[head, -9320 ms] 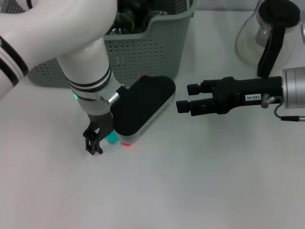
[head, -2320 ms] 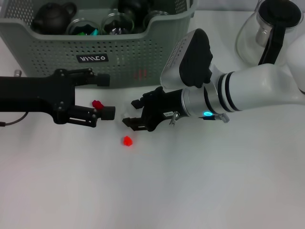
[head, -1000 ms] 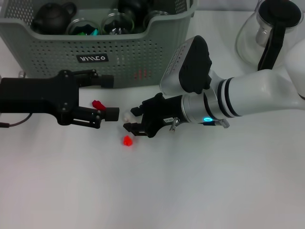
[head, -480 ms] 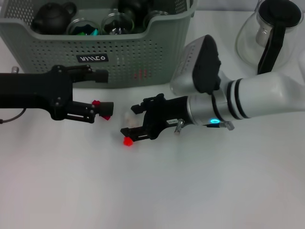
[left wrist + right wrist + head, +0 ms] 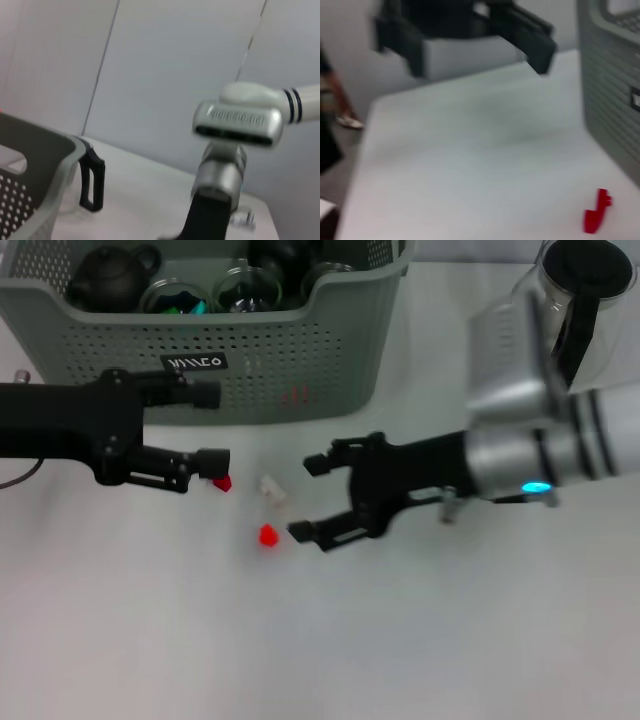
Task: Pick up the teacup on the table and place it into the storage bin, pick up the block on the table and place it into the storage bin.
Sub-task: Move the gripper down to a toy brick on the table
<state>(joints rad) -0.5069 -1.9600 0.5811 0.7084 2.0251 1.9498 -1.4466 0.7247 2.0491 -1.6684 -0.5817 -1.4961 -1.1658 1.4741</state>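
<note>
Grey-green and full of little holes, the storage bin (image 5: 250, 350) sits at the back of the white worktop (image 5: 300, 640). It has a small black label (image 5: 194, 362) on its front wall. Inside it sit a dark teapot (image 5: 108, 275) and some glass cups (image 5: 180, 295).

On the worktop in front of the bin lie three small blocks. One red block (image 5: 267, 535) lies out in the open. A small white block (image 5: 271, 487) lies just behind it. Another red block (image 5: 222, 481) lies right at the tip of the left hand (image 5: 210, 430).

The left hand reaches in from the left side, close to the bin's front. Its fingers are apart and hold nothing.

The right hand (image 5: 306, 497) reaches in from the right. Its fingers are wide apart and empty, with the white block and the open red block just beside them.

A glass carafe (image 5: 565, 310) with a black handle stands at the back right.
</note>
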